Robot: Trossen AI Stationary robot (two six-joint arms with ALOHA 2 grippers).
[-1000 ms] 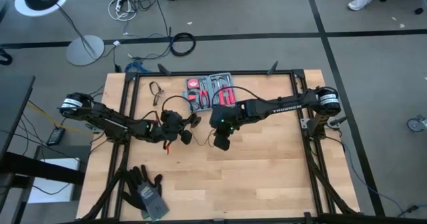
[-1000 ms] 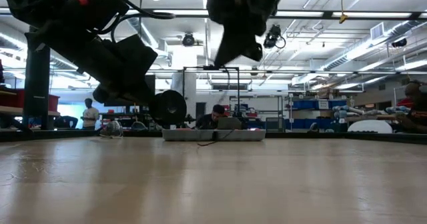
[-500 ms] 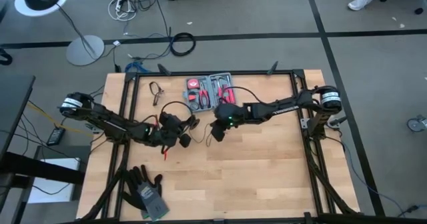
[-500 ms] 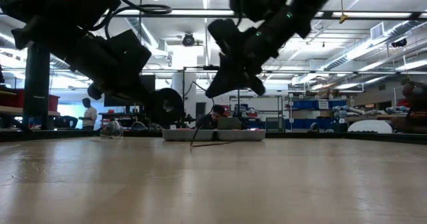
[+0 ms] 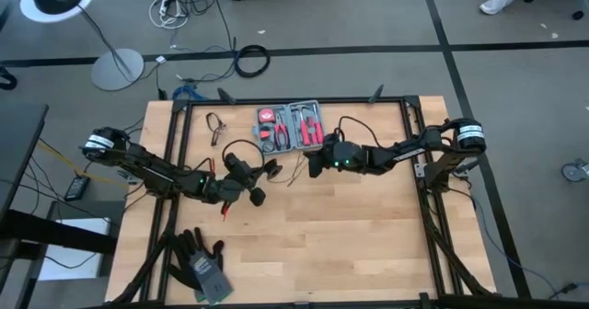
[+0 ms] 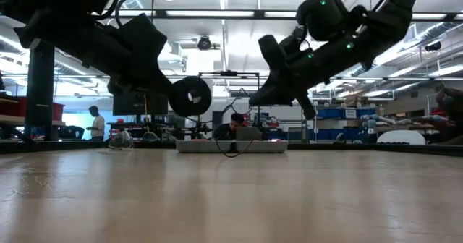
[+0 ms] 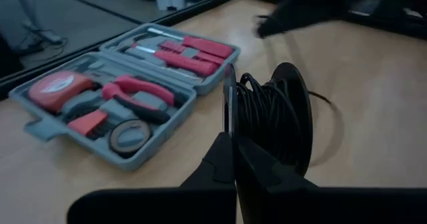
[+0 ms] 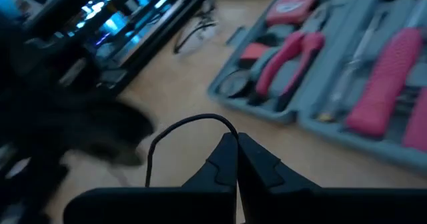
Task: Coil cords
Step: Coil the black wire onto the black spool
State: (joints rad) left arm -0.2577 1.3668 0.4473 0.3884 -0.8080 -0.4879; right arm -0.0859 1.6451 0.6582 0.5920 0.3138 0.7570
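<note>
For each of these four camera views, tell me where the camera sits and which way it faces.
High: overhead, straight down; both arms, tool kit, gloves.
Low: table height, level across the table; both arms hang in from above, spool on one.
Left wrist: behind left pincer, shut on the spool's rim, facing the kit.
Right wrist: behind right pincer, shut on the wire, also facing the kit.
Shared: kit in all four.

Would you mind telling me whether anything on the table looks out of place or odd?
A pair of gloves lies at the table's front left edge. Otherwise the open tool kit sits flat; nothing looks spilled or damaged.
</note>
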